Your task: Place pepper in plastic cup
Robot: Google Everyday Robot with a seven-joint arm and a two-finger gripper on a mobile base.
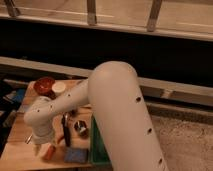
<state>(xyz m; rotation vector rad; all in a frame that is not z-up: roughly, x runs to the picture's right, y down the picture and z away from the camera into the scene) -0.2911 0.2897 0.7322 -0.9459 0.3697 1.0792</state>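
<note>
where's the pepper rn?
Camera view, lower left: pepper at the table's front edge, right beside the gripper, left of the blue pad.

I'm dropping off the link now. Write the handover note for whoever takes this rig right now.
Gripper: down low over the front left of the wooden table, right beside the pepper. It is still open and has no hold yet.
Pepper: at the table's front edge, left of the black-handled utensil.
Plastic cup: cannot be picked out in this view; the white arm covers much of the table.
Done: approach to the pepper. The pepper is not in any cup.
Left: grasp the pepper, lift, find the cup, and place the pepper in it.
</note>
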